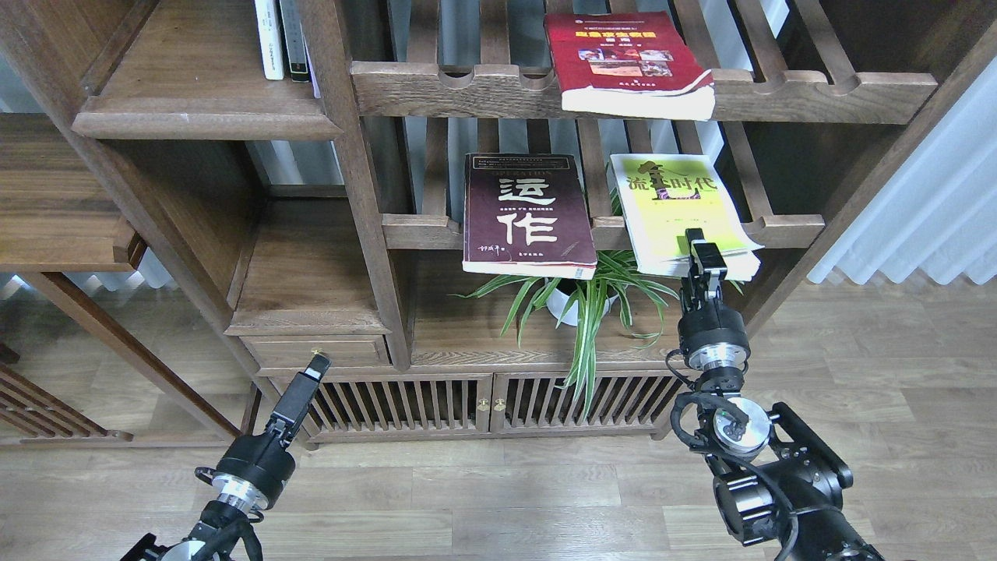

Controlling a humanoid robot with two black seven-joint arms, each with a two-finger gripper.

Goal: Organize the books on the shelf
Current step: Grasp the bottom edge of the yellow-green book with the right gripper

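Note:
Three books lie flat on the slatted racks: a red book (pixel 627 62) on the upper rack, a dark maroon book (pixel 526 214) and a yellow-green and white book (pixel 678 206) on the middle rack. The solid plank shelf (pixel 195 109) is at the upper left. My right gripper (pixel 707 253) points up at the front edge of the yellow-green book and overlaps it; I cannot tell whether its fingers are closed on it. My left gripper (pixel 315 368) hangs low in front of the cabinet, touching nothing; its fingers cannot be told apart.
Thin white- and dark-spined books (pixel 279 39) stand upright at the back of the plank shelf. A potted spider plant (pixel 580 300) sits under the middle rack, just left of my right arm. A brass-knobbed drawer (pixel 315 352) and slatted cabinet doors (pixel 467 401) are below.

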